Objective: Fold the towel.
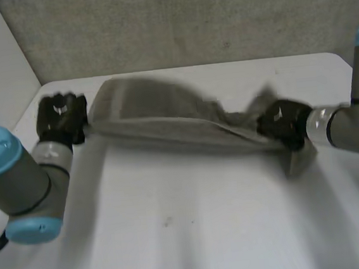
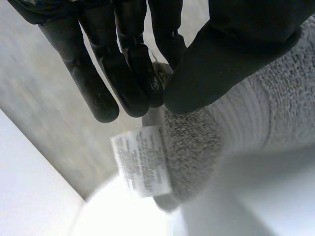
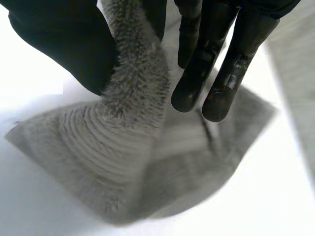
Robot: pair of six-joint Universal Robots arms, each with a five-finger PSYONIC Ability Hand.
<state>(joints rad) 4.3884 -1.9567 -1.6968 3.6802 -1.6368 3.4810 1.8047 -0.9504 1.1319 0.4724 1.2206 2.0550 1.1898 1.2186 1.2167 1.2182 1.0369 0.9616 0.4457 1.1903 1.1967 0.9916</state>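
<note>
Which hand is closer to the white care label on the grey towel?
Left. The left hand pinches the grey terry towel right by its white care label; the right hand grips the opposite end.

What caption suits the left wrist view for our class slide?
Left hand pinches a grey towel corner between fingers and thumb, white label just beyond the fingertips.

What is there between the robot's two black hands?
A grey towel, as the head view shows: it runs from the left hand, which pinches one end, to the right hand, which pinches the other.
</note>
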